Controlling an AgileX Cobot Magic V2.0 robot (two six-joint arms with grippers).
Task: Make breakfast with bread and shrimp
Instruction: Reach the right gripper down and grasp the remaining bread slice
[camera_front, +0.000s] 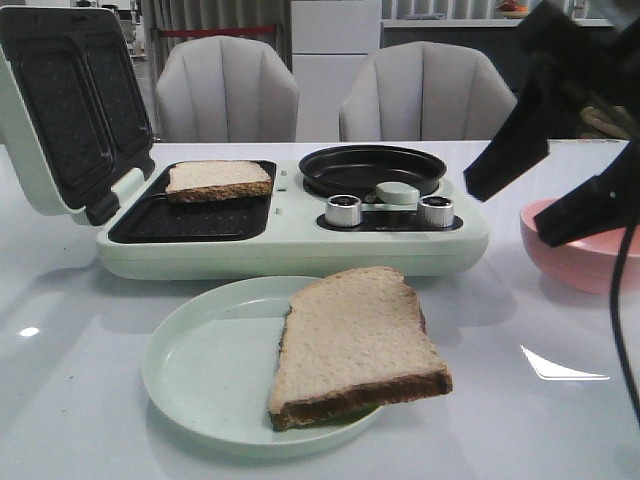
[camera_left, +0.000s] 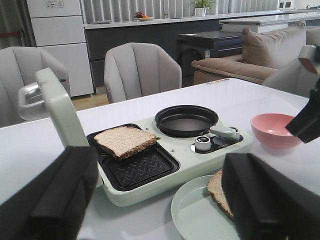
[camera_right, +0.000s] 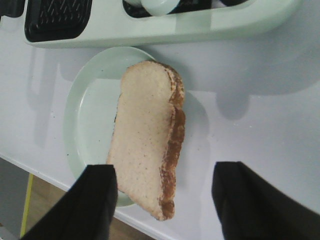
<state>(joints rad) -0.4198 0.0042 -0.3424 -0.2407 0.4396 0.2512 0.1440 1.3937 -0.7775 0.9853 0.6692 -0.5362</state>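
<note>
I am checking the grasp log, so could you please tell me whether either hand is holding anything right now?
No. The right hand is open to the right of the bread slice on the plate, not touching it. The left hand is open and empty.

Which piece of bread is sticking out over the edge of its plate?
The bread on the green plate, nearest the camera; it overhangs the plate's rim. The other slice lies inside the sandwich maker.
</note>
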